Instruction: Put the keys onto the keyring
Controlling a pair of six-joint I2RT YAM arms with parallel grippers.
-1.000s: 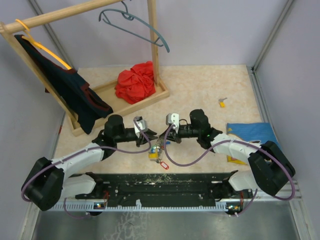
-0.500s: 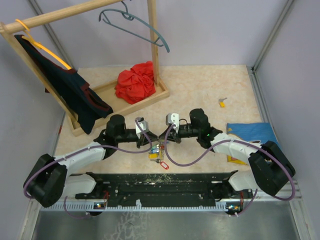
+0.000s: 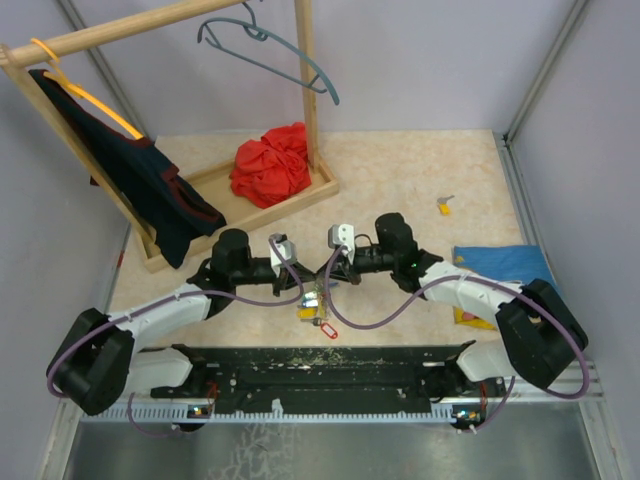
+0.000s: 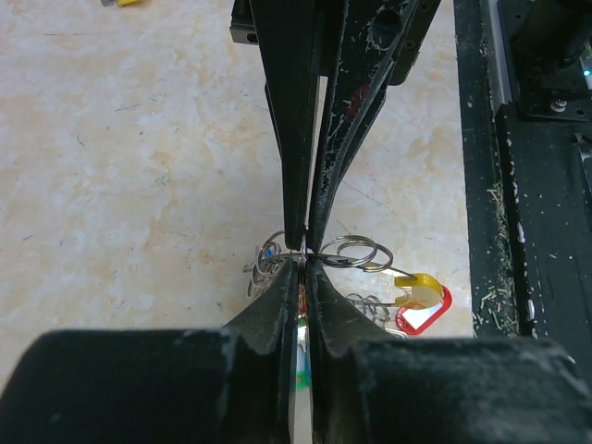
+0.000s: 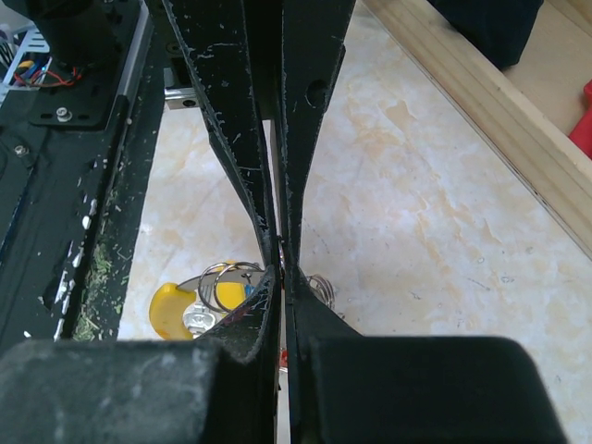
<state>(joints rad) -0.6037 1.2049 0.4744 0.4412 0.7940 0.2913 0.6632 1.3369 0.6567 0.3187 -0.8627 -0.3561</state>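
My left gripper (image 3: pixel 307 284) and right gripper (image 3: pixel 325 281) meet tip to tip above the table near the front middle. Both are shut on the thin metal wire of the keyring (image 4: pixel 350 251), which shows as grey loops beside the fingertips (image 5: pixel 222 277). A bunch of keys (image 3: pixel 314 306) hangs below them, with a yellow tag (image 4: pixel 416 286), a red tag (image 4: pixel 427 316) and a green tag partly hidden between my left fingers. In the right wrist view the yellow tag (image 5: pixel 170 311) lies left of my fingers. One loose yellow-tagged key (image 3: pixel 444 206) lies far right on the table.
A wooden clothes rack (image 3: pixel 305 90) with a base tray stands at the back left, holding a red cloth (image 3: pixel 272 162), a dark garment (image 3: pixel 150 185), a grey hanger (image 3: pixel 265 45) and an orange hanger (image 3: pixel 85 95). A blue cloth (image 3: pixel 498 264) lies right. The black base rail (image 3: pixel 320 365) runs along the front.
The left gripper has barely moved, and its tips still meet the right gripper's. The right gripper has shifted slightly left and back. The key bunch stays between them.
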